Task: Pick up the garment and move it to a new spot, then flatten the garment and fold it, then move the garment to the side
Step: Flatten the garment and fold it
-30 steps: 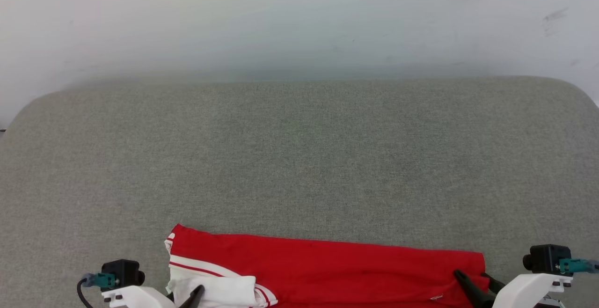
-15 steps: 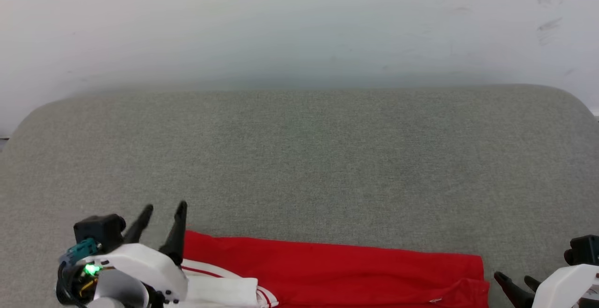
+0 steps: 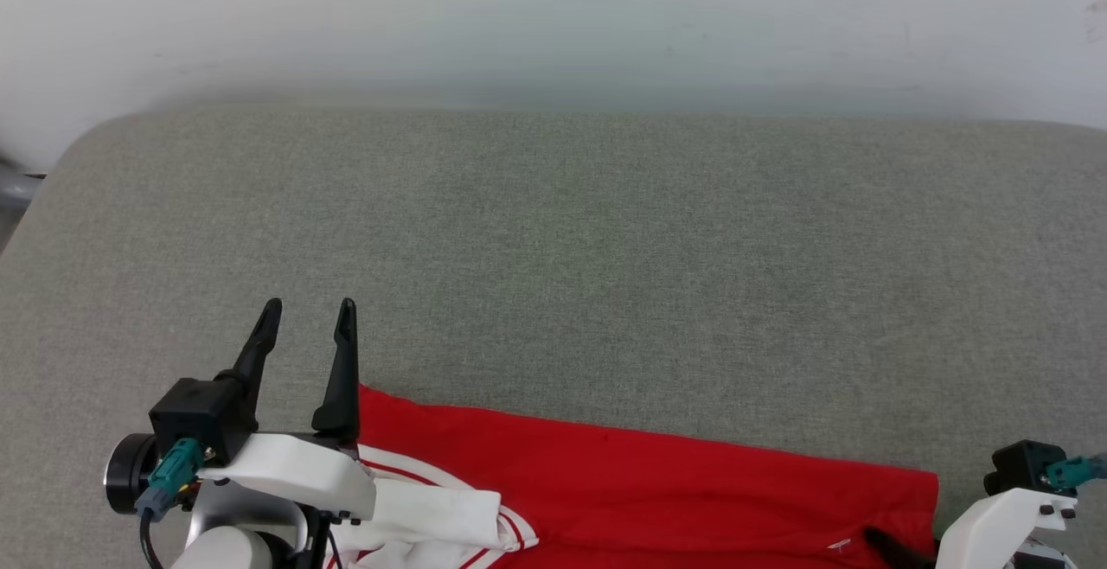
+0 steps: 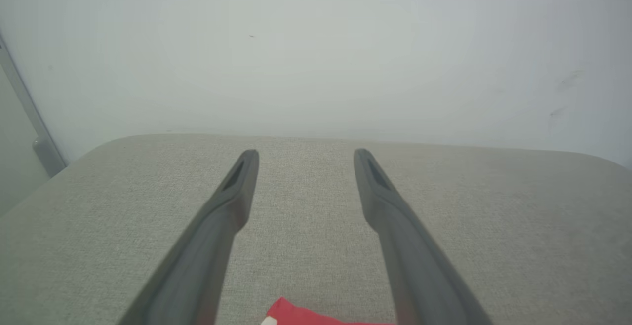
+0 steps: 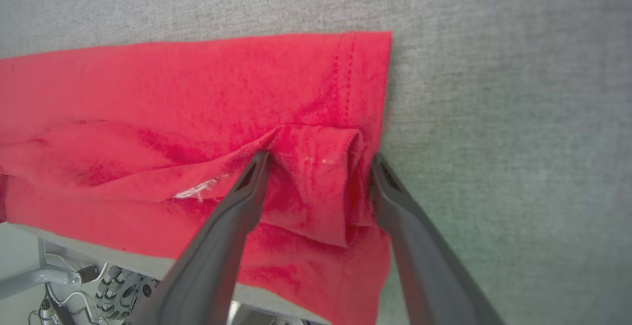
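Observation:
The garment, a red jersey folded into a long band with a white striped sleeve at its left end, lies along the near edge of the grey padded surface. My left gripper is open and empty, its fingers pointing away over bare fabric past the garment's left corner. In its wrist view, my left gripper stands wide. My right gripper is open at the garment's right end, its fingers flanking a raised fold of red cloth.
A white wall rises behind the padded surface. A grey rail stands at the far left. The garment's right hem lies close to the near edge, with the robot's base below it.
My left gripper came off the white sleeve, opened wide and moved forward past the garment's left corner. My right gripper stayed at the right end. The head camera shifted.

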### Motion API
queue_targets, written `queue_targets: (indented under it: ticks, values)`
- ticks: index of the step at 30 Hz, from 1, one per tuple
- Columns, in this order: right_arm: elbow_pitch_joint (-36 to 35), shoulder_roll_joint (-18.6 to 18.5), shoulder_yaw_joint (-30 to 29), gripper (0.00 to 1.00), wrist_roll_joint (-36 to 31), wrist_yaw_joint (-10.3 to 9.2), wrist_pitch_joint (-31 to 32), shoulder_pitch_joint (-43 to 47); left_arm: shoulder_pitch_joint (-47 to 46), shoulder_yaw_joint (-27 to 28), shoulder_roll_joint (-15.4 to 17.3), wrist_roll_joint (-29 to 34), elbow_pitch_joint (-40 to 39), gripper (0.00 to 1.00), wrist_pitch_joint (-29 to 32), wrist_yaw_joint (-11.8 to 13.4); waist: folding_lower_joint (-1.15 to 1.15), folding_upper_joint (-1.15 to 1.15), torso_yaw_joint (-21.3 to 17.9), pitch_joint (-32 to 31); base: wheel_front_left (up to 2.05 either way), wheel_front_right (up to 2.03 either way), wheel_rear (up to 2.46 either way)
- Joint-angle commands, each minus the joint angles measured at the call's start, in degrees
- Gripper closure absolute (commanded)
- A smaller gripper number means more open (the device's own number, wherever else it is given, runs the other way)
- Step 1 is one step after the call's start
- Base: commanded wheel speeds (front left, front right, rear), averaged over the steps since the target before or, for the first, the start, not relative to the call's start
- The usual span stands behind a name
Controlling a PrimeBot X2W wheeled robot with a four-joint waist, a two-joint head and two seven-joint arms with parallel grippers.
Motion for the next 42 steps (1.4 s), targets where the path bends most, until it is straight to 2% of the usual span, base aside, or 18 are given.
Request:
queue_targets:
  ticks: [1,4,6,7,10,17,22,29,34,38,42]
  values:
    - [2.1,1.0,0.6,0.0,0.8,-0.05,-0.1,-0.4,0.1,-0.3,-0.3,0.4,-0.6,0.0,-0.3,0.6,-0.01,0.0,0.9,1.0,0.0,0.0,0.0]
    - [5.6,1.8,1.7,0.0,1.7,-0.03,0.5,-0.2,0.2,-0.4,-0.4,0.7,-1.1,0.0,-0.3,1.0,-0.01,0.0,1.5,1.6,0.0,0.0,0.0]
    - [7.6,2.2,2.7,0.62,1.8,-0.02,1.2,0.0,0.4,-0.5,-0.5,0.7,-1.2,0.0,-0.3,1.3,-0.01,0.0,1.7,1.7,0.0,0.0,0.0]
    - [8.0,2.4,3.0,1.0,2.3,0.02,1.0,0.0,0.5,-0.6,-0.6,0.6,-1.1,0.0,-0.4,1.3,-0.01,0.0,1.7,1.7,0.0,0.0,0.0]
    - [8.3,1.9,3.8,1.0,2.8,0.04,0.4,-0.6,1.0,-0.8,-0.7,0.7,-0.8,0.0,-0.4,1.3,-0.01,0.0,1.5,1.7,0.0,0.0,0.0]
    - [3.7,-1.8,4.4,1.0,2.6,-0.05,-2.5,-3.5,2.3,-1.3,-0.3,0.4,0.0,0.0,0.2,1.6,-0.01,0.0,-0.2,-0.1,0.0,0.0,0.0]
    - [1.3,-4.3,3.8,1.0,1.6,-0.05,-2.4,-4.0,3.3,-0.9,0.2,0.3,-0.5,0.0,0.5,2.5,-0.01,0.0,-1.6,-2.0,0.0,0.0,0.0]
    - [1.2,-6.3,-0.9,1.0,0.2,-0.05,-0.9,-4.3,5.2,-0.8,0.9,0.2,-1.4,0.0,1.4,3.5,-0.01,0.0,-3.2,-3.8,0.0,0.0,0.0]
    - [1.3,-7.8,-8.4,1.0,-0.7,-0.06,1.0,-3.6,6.2,-1.0,1.3,0.1,-1.9,0.0,1.7,4.2,-0.01,0.0,-4.2,-4.8,0.0,0.0,0.0]
    - [0.5,-7.1,-10.8,1.0,-0.1,-0.05,2.9,-3.9,6.4,-1.1,1.4,0.0,-2.2,0.0,1.8,4.3,-0.01,0.0,-4.5,-5.1,0.0,0.0,0.0]
    - [-0.5,-2.8,-11.2,1.0,5.7,-0.05,6.8,-5.0,6.3,-1.4,1.6,0.1,-2.4,0.0,1.9,4.3,-0.01,0.0,-4.4,-5.4,0.0,0.0,0.0]
